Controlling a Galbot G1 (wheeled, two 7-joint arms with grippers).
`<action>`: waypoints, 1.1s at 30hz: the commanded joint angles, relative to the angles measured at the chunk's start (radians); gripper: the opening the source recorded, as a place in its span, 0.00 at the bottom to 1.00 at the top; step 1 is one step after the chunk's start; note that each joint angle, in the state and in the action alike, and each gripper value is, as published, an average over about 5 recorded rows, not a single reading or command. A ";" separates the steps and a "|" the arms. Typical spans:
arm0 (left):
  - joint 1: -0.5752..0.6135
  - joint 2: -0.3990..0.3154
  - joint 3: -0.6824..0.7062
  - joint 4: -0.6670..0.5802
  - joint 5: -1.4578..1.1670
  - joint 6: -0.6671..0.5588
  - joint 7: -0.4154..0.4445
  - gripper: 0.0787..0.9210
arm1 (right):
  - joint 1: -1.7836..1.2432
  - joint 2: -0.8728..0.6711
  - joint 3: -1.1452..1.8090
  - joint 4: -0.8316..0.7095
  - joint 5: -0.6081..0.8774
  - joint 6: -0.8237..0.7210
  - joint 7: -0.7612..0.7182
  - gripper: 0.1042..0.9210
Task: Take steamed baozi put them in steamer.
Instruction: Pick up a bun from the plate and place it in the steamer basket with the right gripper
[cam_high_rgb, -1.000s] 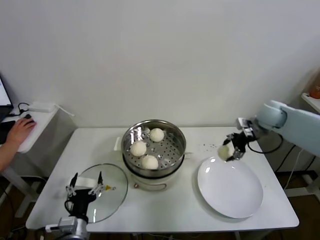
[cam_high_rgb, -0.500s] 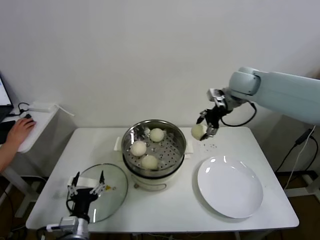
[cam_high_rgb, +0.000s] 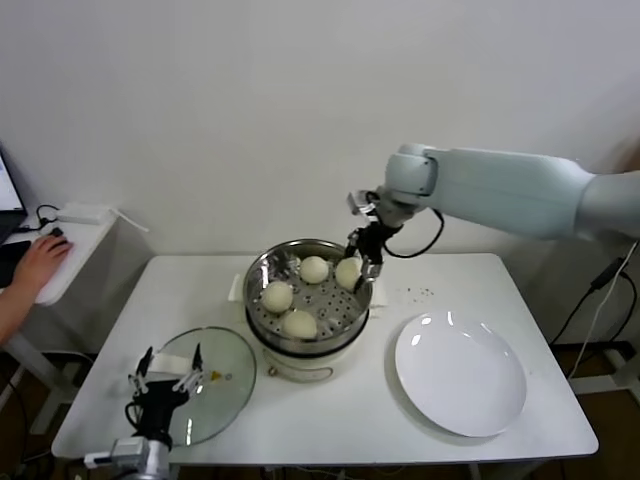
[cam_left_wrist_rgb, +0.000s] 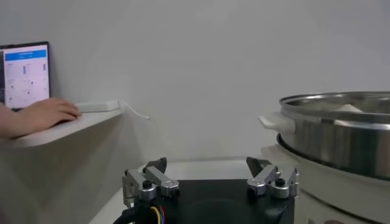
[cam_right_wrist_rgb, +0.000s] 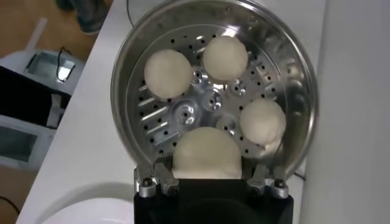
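Note:
The steamer (cam_high_rgb: 258, 272) stands mid-table, a shiny perforated basket on a white base. Three steamed baozi lie in it (cam_high_rgb: 314, 268) (cam_high_rgb: 277, 296) (cam_high_rgb: 299, 323). My right gripper (cam_high_rgb: 360, 268) hangs over the basket's right side, holding a fourth baozi (cam_high_rgb: 347, 272). In the right wrist view that baozi (cam_right_wrist_rgb: 206, 149) fills the gap of the right gripper (cam_right_wrist_rgb: 209, 171), above the steamer floor (cam_right_wrist_rgb: 183, 112), with the other three (cam_right_wrist_rgb: 167, 73) (cam_right_wrist_rgb: 225, 56) (cam_right_wrist_rgb: 262, 120) below. My left gripper (cam_high_rgb: 166, 376) is parked open and holds nothing at the front left; the left wrist view shows it (cam_left_wrist_rgb: 207, 165) beside the steamer (cam_left_wrist_rgb: 341, 125).
A bare white plate (cam_high_rgb: 460, 375) lies right of the steamer. The glass lid (cam_high_rgb: 222, 372) rests flat on the table under my left gripper. A person's hand (cam_high_rgb: 40, 262) is on a side desk at the far left. A wall stands close behind the table.
My right arm has swung left and up from above the plate to over the steamer, carrying the baozi. The left arm has stayed put.

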 joint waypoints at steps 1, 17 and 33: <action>0.005 0.002 -0.007 0.006 -0.008 -0.005 0.001 0.88 | -0.110 0.123 0.022 -0.107 -0.031 -0.004 0.010 0.75; 0.003 0.002 -0.005 0.018 -0.005 -0.006 0.001 0.88 | -0.193 0.116 0.055 -0.171 -0.061 -0.019 0.037 0.75; 0.003 0.003 -0.006 0.019 -0.005 -0.006 0.001 0.88 | -0.212 0.113 0.069 -0.165 -0.025 -0.035 0.057 0.76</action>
